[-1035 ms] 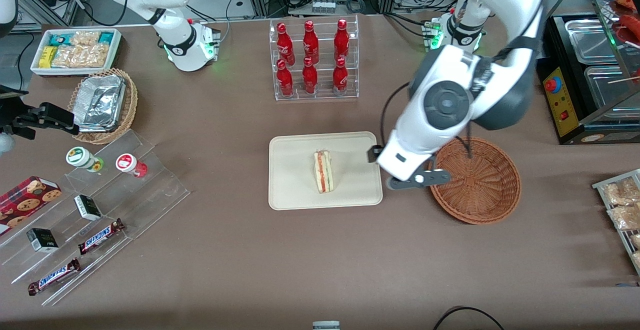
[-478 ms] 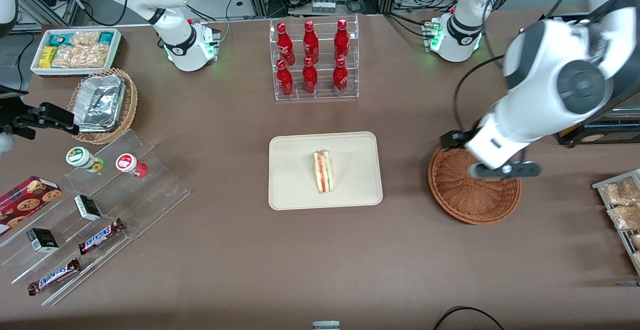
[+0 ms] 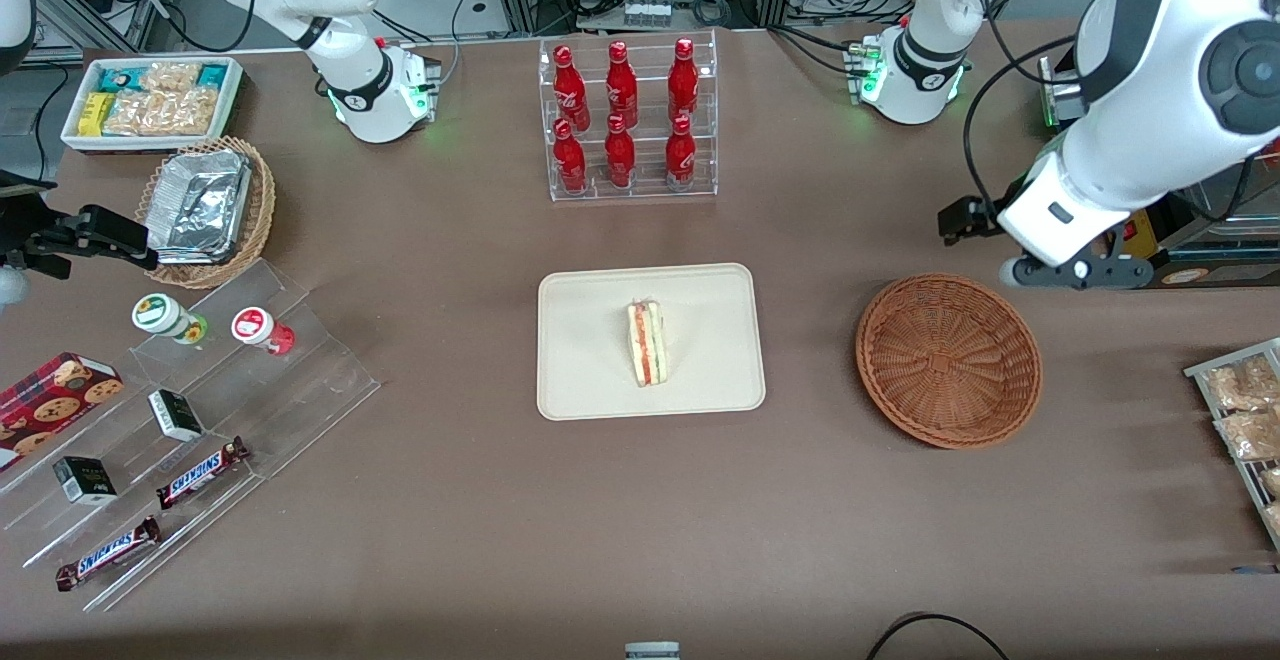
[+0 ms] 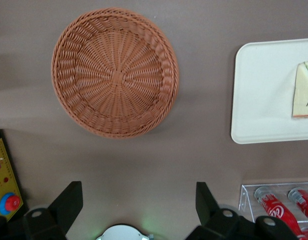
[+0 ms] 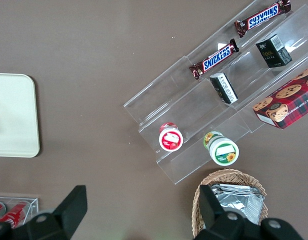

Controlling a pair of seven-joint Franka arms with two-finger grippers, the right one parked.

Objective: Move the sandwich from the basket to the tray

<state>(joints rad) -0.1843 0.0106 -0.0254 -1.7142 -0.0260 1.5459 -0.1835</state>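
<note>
Checking progress, going across the front view: sandwich [image 3: 648,343] lies on its side mid-tray [image 3: 590,380], filling edge showing. Wicker basket [image 3: 948,358], toward my working end, holds nothing. My gripper [image 3: 1040,252] hangs high above the table near the basket's rim, fingers [image 4: 69,200] spread apart, gripping nothing. Judgement: transfer done; only retreat remains.
</note>
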